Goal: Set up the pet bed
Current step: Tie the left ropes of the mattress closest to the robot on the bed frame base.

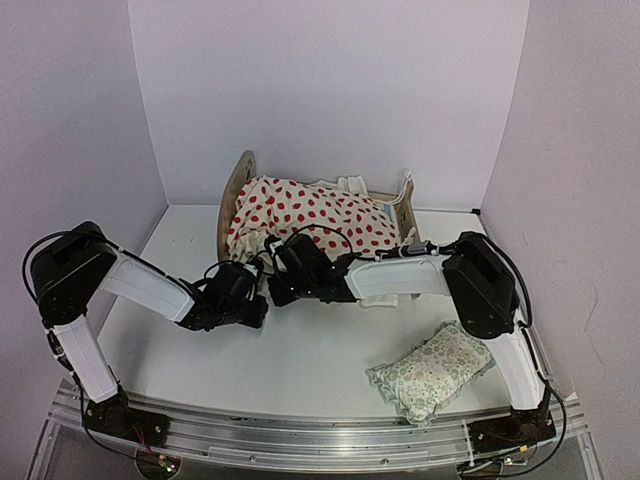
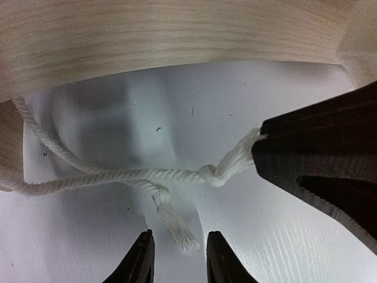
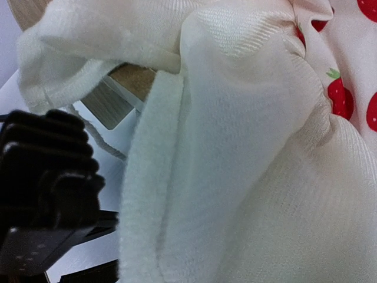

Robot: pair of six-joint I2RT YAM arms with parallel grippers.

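White-walled table [image 1: 300, 370]: left end effector [image 2: 179, 262] apart, right end effector [image 2: 262, 147] clamped on cord [image 2: 118, 175]

bed [image 1: 240, 176]: light wood
cushion [image 1: 312, 214]: cream, red strawberry dots
pillow [image 1: 432, 371]: pale green, floral
cord [image 2: 118, 175]: white
table [image 1: 300, 372]: white

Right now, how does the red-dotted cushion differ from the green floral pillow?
The red-dotted cushion is draped over the pet bed at the back; the green floral pillow lies flat on the table at the front right. The cushion is larger and rumpled; the pillow is smaller and frilled. The cushion's print is red; the pillow's is greenish. Both are soft fabric.
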